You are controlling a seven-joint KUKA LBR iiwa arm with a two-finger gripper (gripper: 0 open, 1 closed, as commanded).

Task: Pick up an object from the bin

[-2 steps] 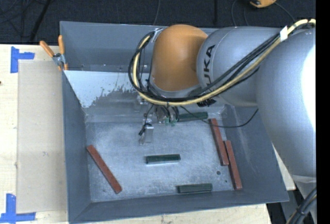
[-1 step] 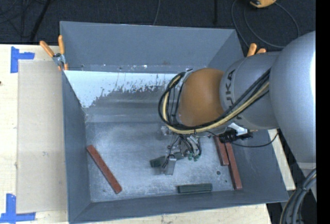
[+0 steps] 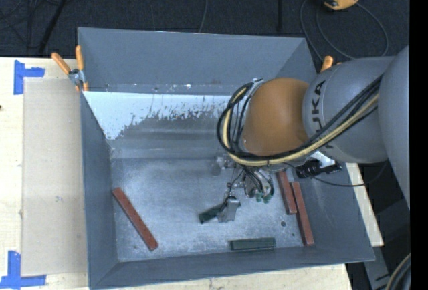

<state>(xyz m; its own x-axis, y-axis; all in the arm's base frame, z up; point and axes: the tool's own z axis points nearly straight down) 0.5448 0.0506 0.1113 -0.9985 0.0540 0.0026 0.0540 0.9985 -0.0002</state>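
Gripper [image 3: 231, 207] low over the bin [image 3: 134, 141] floor, at 3 o'clock from centre, wrist pointing straight down, apparently for a top grasp; whether it is clenched or released cannot be told. A small dark piece [image 3: 211, 216] lies just at its 8 o'clock and is probably the target. Dark bar [image 3: 253, 243] at 5 o'clock, two brown sticks [image 3: 302, 215] at 3 o'clock, lone stick [image 3: 134, 218] well apart at 9 o'clock.

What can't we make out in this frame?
All in the camera view:
1. Bin floor at right: hidden under the orange cover and the arm.
2. Two reddish-brown sticks at right: upper ends covered by the wrist and its cables.
3. Small dark thing beside the gripper: too small to identify, and whether they touch is unclear.
4. Dark bar by the near wall: kind unclear.
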